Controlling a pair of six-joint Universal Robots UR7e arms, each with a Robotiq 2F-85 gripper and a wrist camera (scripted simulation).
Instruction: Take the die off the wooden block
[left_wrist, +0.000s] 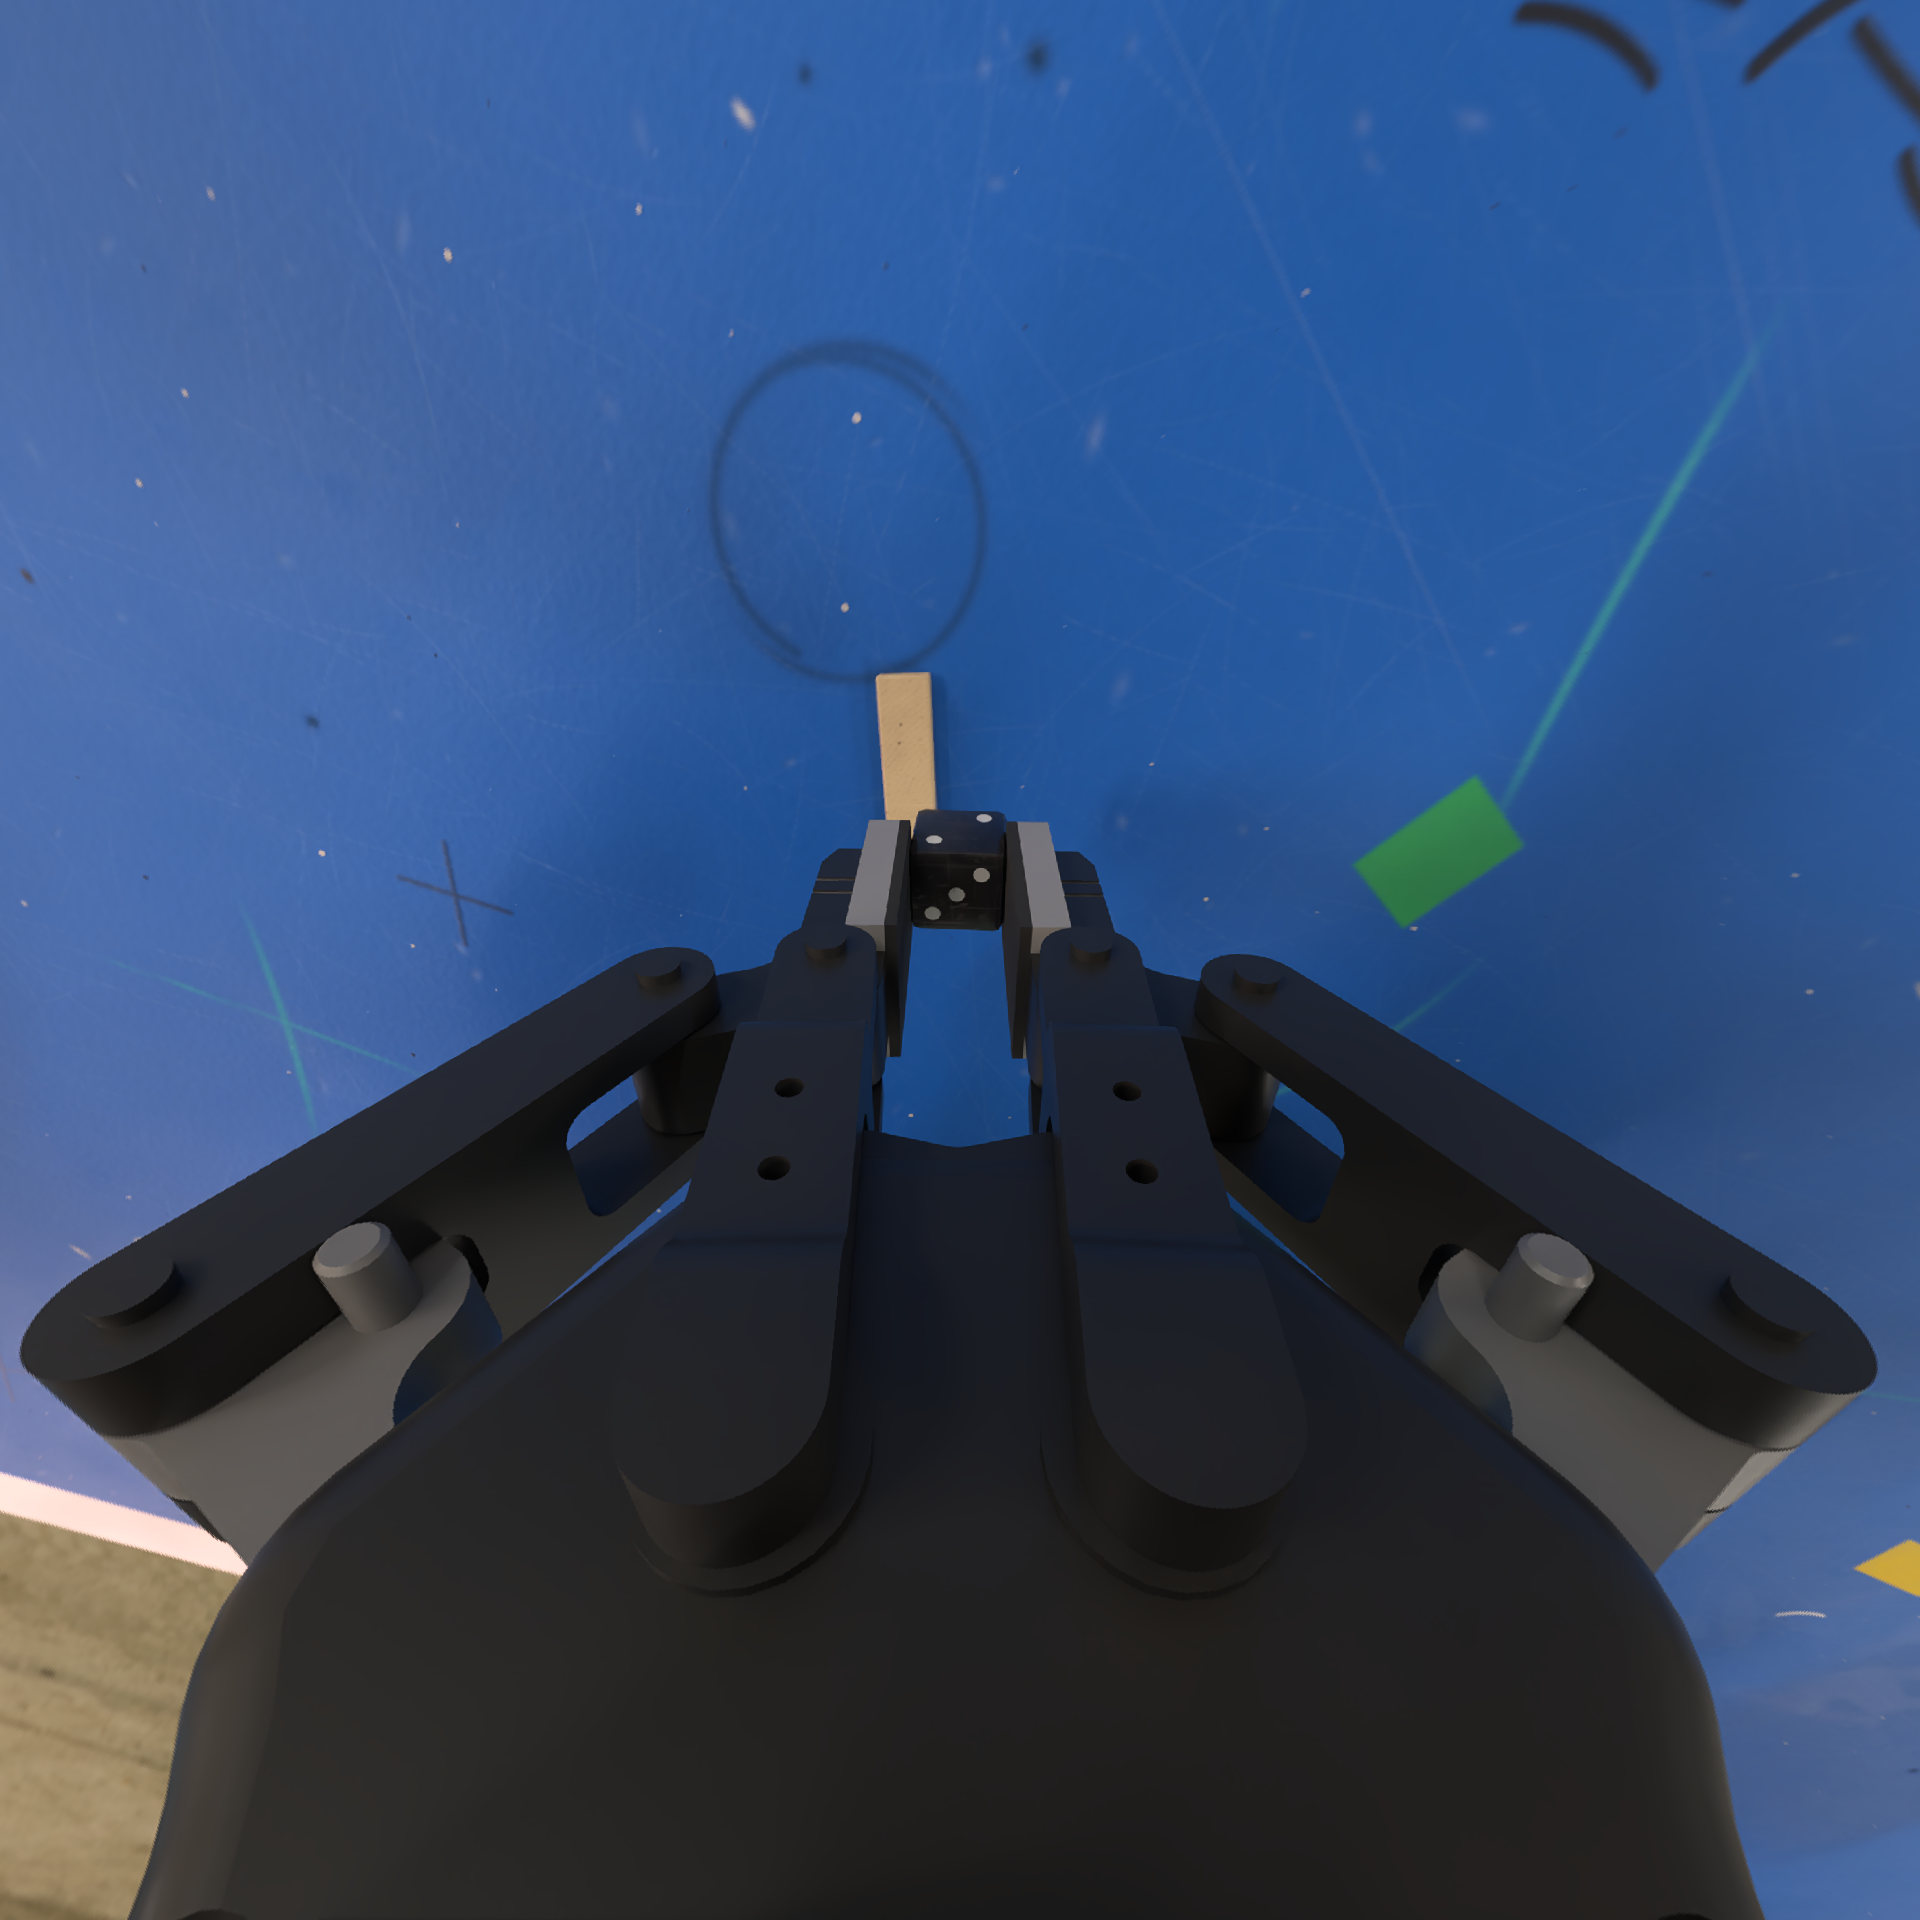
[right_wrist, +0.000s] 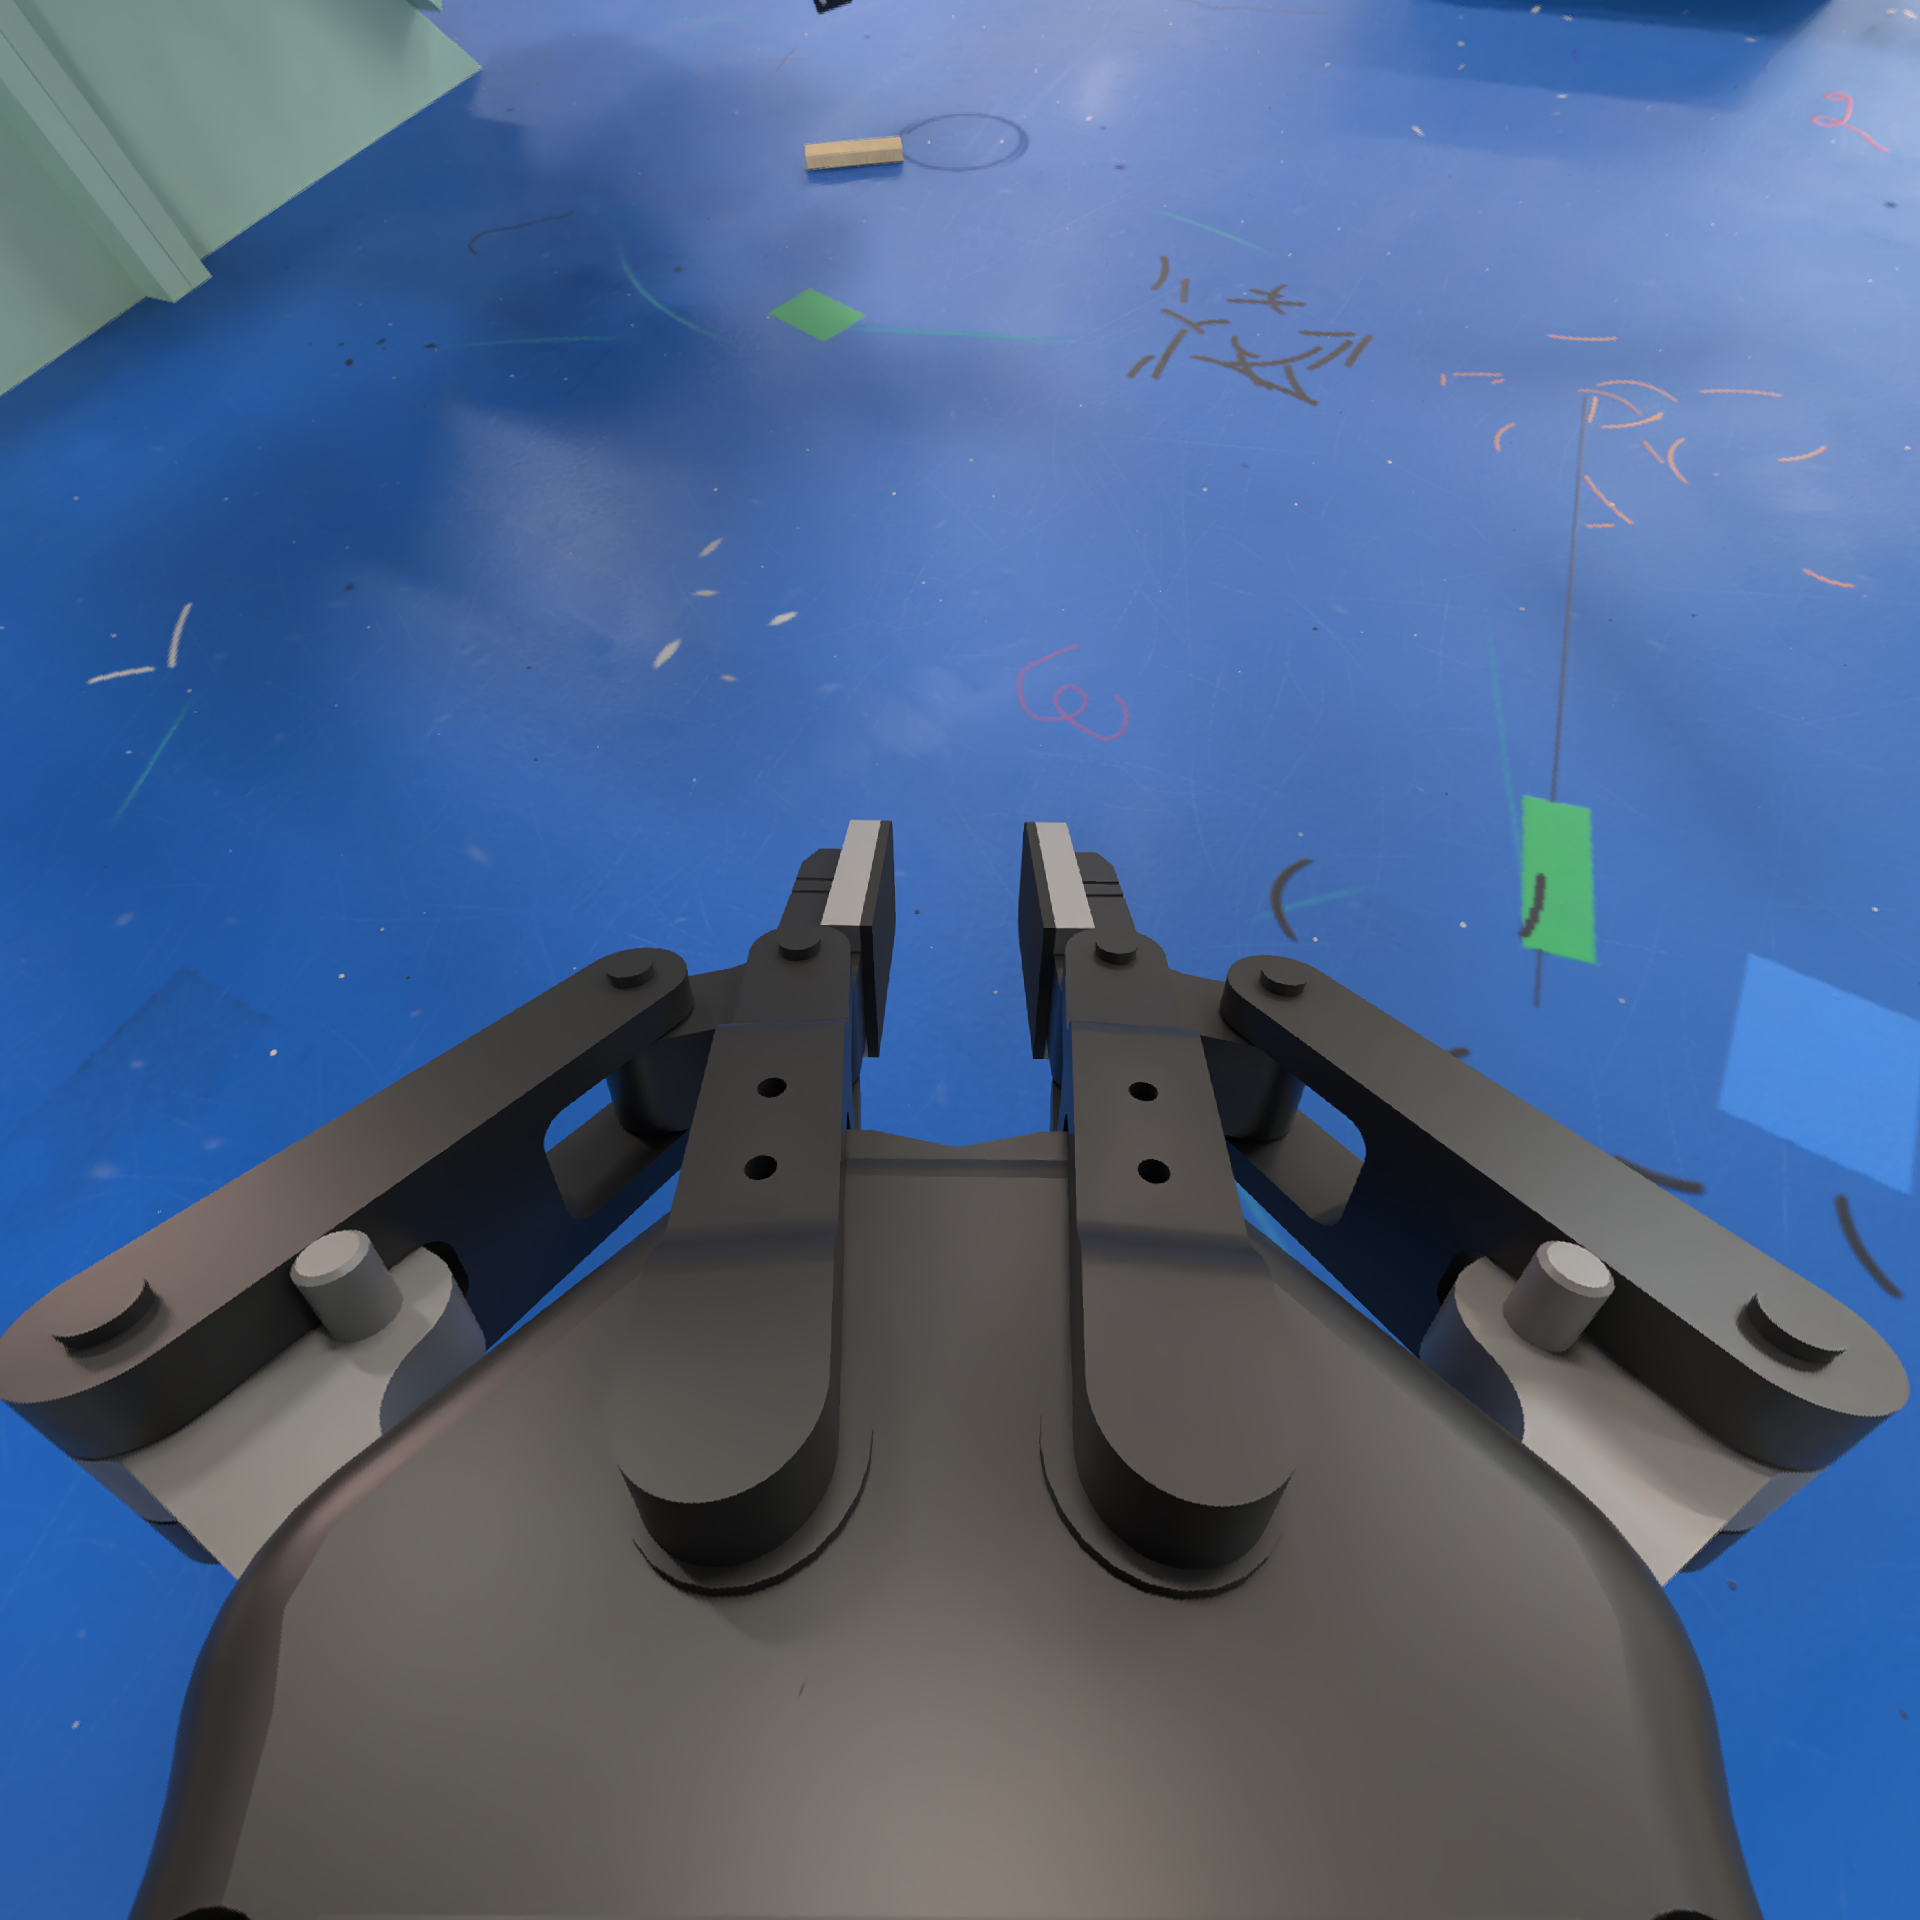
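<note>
The left wrist view looks steeply down along its pincer (left_wrist: 958, 873), close above the desk (left_wrist: 416, 520). The right wrist view looks forward at a lower angle across more of the desk. Both views share the wooden block (left_wrist: 905, 744), drawn circle (left_wrist: 847, 509) and green patch (left_wrist: 1438, 850).

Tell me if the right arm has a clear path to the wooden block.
Probably yes: the block lies bare on the blue table far ahead of the right tool, which is open and empty, with nothing between. Whether it reaches that far is unclear.
</note>
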